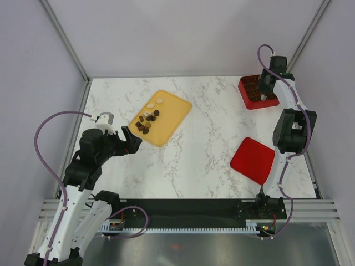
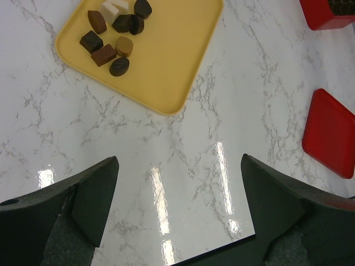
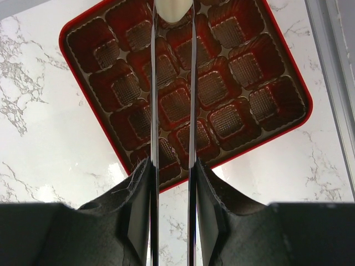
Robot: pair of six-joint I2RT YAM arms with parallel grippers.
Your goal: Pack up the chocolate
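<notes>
The right gripper (image 3: pixel 173 25) is clenched on a cream-white chocolate (image 3: pixel 173 8), held above the red gridded box (image 3: pixel 89 41). The other chocolates (image 2: pixel 113 36) lie on the yellow tray (image 2: pixel 172 55), ahead of the released left gripper (image 2: pixel 177 199) over the desk (image 2: pixel 249 111)

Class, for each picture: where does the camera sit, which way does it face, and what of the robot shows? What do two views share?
Top external: above and behind the bases, looking down on the table; both arms show.
Left wrist: looks slantwise over the table at the yellow tray; open left jaws show.
Right wrist: looks straight down into the red box; right jaws pinch a white chocolate.
Shared: top and left wrist show that tray.
</notes>
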